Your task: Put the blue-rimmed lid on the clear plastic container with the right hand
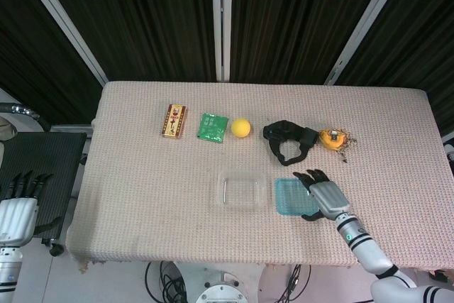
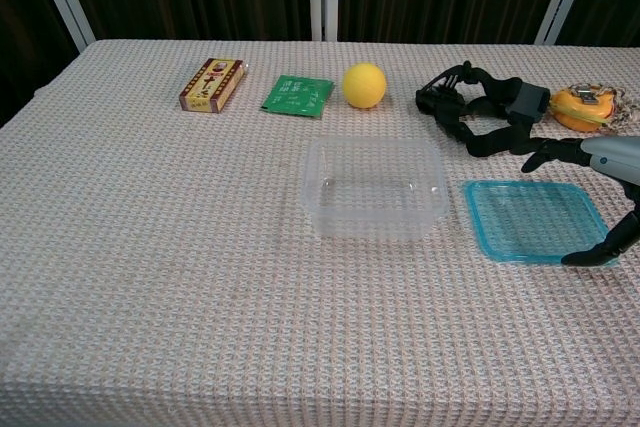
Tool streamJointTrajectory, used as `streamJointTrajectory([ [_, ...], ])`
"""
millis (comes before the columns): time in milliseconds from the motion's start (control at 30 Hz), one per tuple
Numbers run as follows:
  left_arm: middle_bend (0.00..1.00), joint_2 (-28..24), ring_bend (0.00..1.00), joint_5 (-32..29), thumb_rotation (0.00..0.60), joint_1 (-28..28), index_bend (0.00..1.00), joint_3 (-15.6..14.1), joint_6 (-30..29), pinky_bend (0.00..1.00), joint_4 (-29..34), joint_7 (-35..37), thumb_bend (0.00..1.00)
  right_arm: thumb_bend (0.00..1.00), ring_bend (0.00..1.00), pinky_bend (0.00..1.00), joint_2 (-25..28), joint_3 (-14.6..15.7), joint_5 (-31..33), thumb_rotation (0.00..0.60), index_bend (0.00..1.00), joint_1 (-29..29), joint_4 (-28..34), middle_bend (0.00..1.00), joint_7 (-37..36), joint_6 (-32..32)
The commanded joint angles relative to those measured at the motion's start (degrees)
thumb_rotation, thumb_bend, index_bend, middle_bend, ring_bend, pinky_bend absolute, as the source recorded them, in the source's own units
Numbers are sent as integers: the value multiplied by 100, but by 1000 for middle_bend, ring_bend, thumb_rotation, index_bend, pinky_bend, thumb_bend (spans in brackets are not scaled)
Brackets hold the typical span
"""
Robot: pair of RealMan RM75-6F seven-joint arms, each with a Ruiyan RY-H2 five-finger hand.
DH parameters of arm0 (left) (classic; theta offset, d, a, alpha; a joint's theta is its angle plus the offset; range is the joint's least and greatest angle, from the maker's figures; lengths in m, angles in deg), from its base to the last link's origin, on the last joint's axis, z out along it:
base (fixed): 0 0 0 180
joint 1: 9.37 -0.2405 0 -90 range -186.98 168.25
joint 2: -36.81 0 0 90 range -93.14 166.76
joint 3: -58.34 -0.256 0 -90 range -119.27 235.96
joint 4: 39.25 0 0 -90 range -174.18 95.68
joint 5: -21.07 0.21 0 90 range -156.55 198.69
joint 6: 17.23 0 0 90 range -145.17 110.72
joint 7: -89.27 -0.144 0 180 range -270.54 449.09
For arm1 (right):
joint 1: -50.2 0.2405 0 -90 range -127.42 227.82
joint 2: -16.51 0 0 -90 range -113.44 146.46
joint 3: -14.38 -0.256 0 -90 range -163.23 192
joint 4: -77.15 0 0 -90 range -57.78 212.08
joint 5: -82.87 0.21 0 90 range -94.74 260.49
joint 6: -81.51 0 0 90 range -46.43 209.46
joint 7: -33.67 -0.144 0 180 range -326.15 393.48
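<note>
The blue-rimmed lid (image 1: 289, 196) (image 2: 532, 219) lies flat on the table, just right of the clear plastic container (image 1: 240, 191) (image 2: 374, 187), which stands open and holds nothing. My right hand (image 1: 320, 194) (image 2: 601, 193) hovers over the lid's right part with fingers spread, holding nothing; its thumb reaches down near the lid's near right corner. In the head view my left hand (image 1: 18, 204) hangs off the table's left side, fingers apart, nothing in it.
Along the back of the table (image 1: 142, 196) lie a small printed box (image 1: 174, 120), a green packet (image 1: 212, 128), a yellow ball (image 1: 241, 128), a black strap (image 1: 288, 139) and an orange tape measure (image 1: 332, 138).
</note>
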Motion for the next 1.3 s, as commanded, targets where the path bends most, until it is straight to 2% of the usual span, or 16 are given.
streamJointTrajectory([
  [33,140,1,17,6,600,-3,141,-1,-8,0,-4,2,0,26,0,0,24,10,23,600,0,71,-16,147,-93,90],
  [533,140,4,17,9,600,-17,140,-2,-12,0,1,-6,0,26,0,0,-57,143,95,600,0,225,-180,165,-200,205],
  [633,140,8,17,3,600,-16,140,1,-6,0,-6,3,0,35,0,0,-98,135,104,600,5,236,-227,226,-237,165],
  [700,140,10,17,3,600,-18,140,1,-5,0,-10,13,0,79,0,0,-138,127,65,600,69,213,-259,330,-263,53],
  [767,140,10,17,7,600,-18,140,-4,-1,0,-14,25,0,112,0,0,-115,137,12,600,127,194,-228,384,-291,-25],
  [900,140,8,17,3,600,-25,140,-11,8,0,-26,52,0,129,23,0,147,144,-136,600,161,100,116,424,-337,-314],
  [1133,140,23,16,47,600,-12,140,-17,8,0,-70,99,0,129,23,0,700,21,-204,600,162,82,1081,420,-260,-592],
  [1300,140,29,17,115,600,-8,140,-39,-12,0,-105,125,0,134,23,0,669,-202,280,600,162,372,1667,414,259,-390],
])
